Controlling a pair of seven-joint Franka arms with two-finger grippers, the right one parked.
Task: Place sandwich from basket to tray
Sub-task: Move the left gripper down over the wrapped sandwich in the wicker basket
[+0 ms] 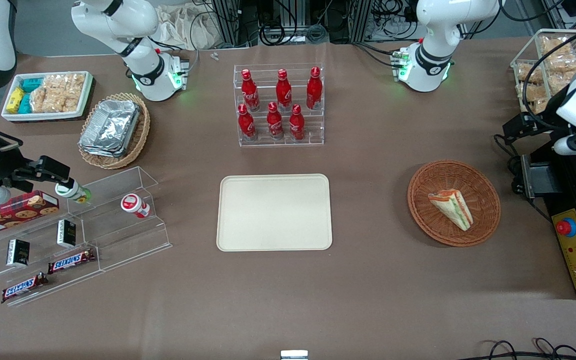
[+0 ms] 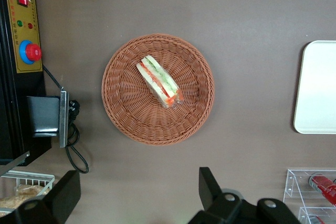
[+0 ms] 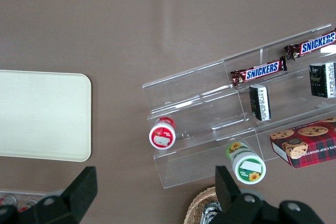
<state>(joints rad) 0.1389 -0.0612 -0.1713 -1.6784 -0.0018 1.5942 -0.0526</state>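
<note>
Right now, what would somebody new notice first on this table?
Probably the six red cola bottles in their clear rack, farther from the camera than the plain beige tray. Next, the triangular sandwich in the round reddish-brown wicker basket, with the open gripper high above it.

sandwich (image 1: 451, 209): pale bread, orange-red and green filling stripes
basket (image 1: 485, 192): reddish-brown weave
tray (image 1: 274, 212): plain cream-beige
table (image 1: 368, 290): flat brown
gripper (image 2: 137, 196): black fingers (seen from the wrist, high above the basket)
bottles (image 1: 278, 104): red, white lettering
</note>
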